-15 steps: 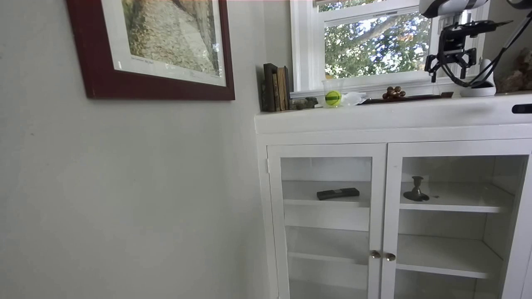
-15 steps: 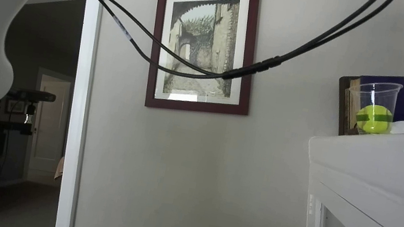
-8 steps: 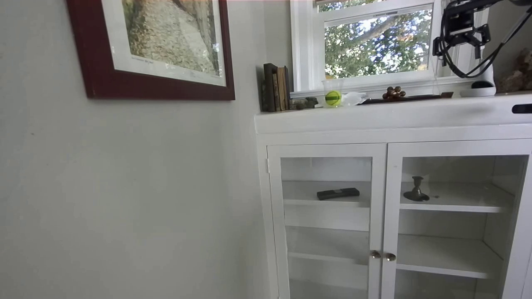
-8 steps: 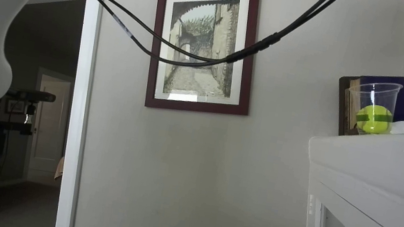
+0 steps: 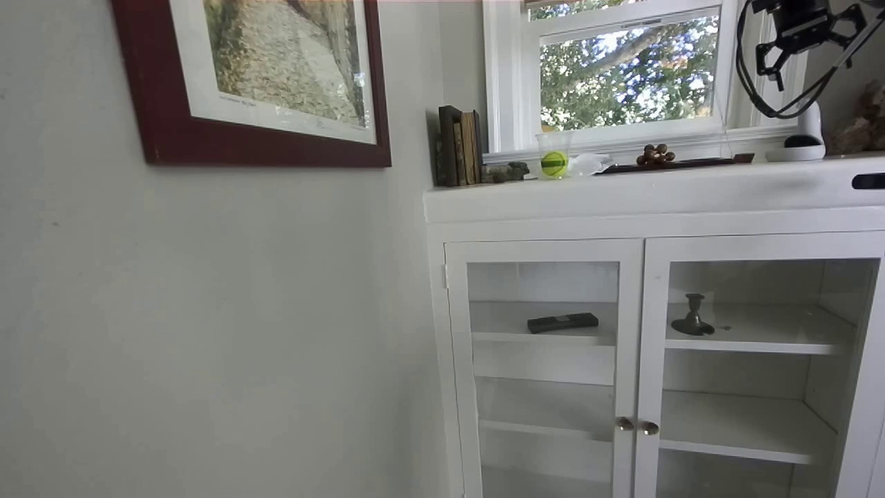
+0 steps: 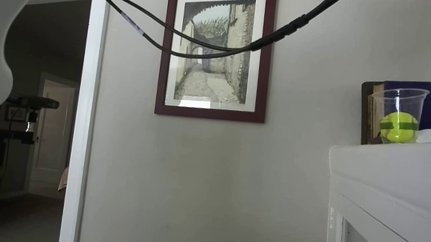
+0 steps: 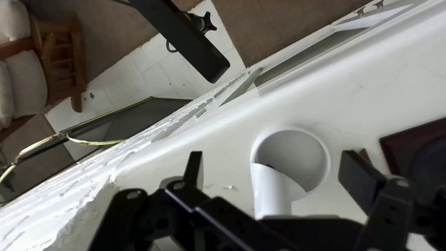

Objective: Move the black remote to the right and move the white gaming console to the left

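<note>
Console point(image 5: 796, 151) stood right of the likely remote point(image 5: 868, 181), our gripper point(image 7: 272, 162) spread and empty; we judged both moves possibly done

A black remote point(image 5: 562, 322), a paler patch on its upper face, lies flat on the upper shelf point(image 5: 499, 315) behind a glazed cabinet door point(image 5: 630, 332) in an exterior view. On the ledge point(image 5: 691, 194) above, farther right, a white device point(image 5: 811, 126) stands on its round base, a rounded column rising from one side; its exact kind cannot be told.
</note>
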Controlling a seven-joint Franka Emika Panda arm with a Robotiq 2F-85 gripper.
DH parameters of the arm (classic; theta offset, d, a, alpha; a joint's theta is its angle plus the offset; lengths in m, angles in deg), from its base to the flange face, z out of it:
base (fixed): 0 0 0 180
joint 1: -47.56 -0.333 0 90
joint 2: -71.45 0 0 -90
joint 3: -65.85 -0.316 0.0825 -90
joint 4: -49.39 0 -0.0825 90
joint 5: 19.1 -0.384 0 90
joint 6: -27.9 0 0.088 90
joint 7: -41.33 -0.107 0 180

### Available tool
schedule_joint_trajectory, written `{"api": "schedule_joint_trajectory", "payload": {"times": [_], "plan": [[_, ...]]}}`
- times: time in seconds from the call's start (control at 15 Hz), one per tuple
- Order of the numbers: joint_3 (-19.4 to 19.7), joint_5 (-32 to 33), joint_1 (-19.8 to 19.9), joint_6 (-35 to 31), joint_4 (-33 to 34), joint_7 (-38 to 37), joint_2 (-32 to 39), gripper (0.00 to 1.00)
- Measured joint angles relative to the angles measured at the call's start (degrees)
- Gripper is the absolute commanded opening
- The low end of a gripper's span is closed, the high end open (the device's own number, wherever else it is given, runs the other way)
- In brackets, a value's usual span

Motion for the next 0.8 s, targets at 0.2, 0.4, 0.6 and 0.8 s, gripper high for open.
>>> {"api": "schedule_joint_trajectory", "payload": {"times": [0.2, 0.4, 0.6, 0.8], "plan": [[0.0, -0.9, 2.0, -0.1, 0.0, -3.4, 0.2, 1.0], [0.0, -1.9, 3.5, -0.9, 0.0, -8.3, 0.8, 1.0], [0.0, -2.7, 4.1, -2.4, 0.0, -13.5, 1.4, 1.0], [0.0, -2.8, 4.2, -4.6, 0.0, -16.0, 1.9, 1.0]]}}
